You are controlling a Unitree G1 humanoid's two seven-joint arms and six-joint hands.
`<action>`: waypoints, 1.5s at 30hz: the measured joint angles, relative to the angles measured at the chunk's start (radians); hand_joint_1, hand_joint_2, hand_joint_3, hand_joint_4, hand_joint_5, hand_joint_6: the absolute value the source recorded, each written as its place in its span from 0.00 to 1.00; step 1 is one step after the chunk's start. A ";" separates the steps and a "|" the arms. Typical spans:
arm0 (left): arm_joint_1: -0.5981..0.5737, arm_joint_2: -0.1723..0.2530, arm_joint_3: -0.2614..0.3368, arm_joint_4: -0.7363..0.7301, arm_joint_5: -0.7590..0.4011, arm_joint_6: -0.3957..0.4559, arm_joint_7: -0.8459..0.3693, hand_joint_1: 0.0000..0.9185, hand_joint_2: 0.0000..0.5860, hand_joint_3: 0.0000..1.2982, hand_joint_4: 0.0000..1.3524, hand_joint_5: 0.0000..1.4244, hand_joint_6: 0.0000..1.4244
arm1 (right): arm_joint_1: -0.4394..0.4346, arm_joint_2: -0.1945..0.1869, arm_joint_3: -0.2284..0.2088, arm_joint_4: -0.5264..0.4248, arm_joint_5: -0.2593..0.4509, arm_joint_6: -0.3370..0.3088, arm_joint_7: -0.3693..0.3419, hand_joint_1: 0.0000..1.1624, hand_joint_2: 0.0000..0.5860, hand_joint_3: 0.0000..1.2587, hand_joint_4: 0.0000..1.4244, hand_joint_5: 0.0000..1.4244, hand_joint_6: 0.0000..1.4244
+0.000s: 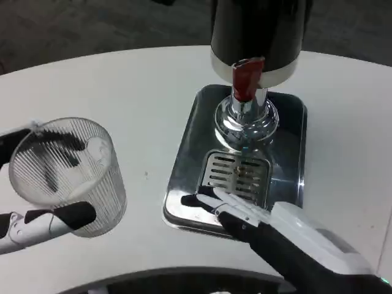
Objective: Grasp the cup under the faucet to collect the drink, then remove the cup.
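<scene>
nearest to us, at lower right, the right hand [245,214] reaches in from the bottom corner; its forearm is cut off by the frame edge. we see its white back and pale fingers held open well above the front lip of the tray [190,147], their tips just short of the grate [237,173]. nothing is between the fingers, and we cannot make out the thumb or the underside of the hand.

at lower left, the left hand [43,223] holds the cup [70,174], a clear ribbed tumbler tilted with its mouth toward us. one black-tipped finger crosses under the cup's near wall; other fingers show only as dark shapes blurred through the ribbed plastic at the far side. the rest of that hand is cut off by the left edge. we cannot tell whether the cup holds any liquid. the cup sits over the table [153,86], well left of the tray and not under the faucet [247,79].

farther on, the steel tray carries the slotted grate, and behind it the chrome base [245,119] of the dispenser [257,30]. the red faucet hangs from the dispenser's front above that base. the dispenser's black body is cut off by the top edge, and the tray's mirror finish blurs its own far rim.
</scene>
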 measured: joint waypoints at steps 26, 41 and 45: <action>-0.391 0.047 -0.225 0.536 0.167 -0.053 0.137 0.74 0.53 0.65 0.65 0.62 0.35 | 0.099 -0.007 -0.067 0.000 0.028 -0.072 -0.052 0.58 0.77 0.09 0.00 0.00 0.00; -0.544 0.047 -0.375 0.700 0.282 -0.069 0.256 0.73 0.53 0.65 0.65 0.61 0.35 | 0.100 -0.003 -0.052 -0.001 0.013 -0.077 -0.055 0.58 0.77 0.09 0.01 0.00 0.00; -0.592 0.043 -0.411 0.755 0.319 -0.072 0.302 0.72 0.54 0.65 0.65 0.62 0.35 | 0.103 -0.001 -0.061 -0.001 0.013 -0.083 -0.055 0.58 0.77 0.09 0.01 0.00 0.00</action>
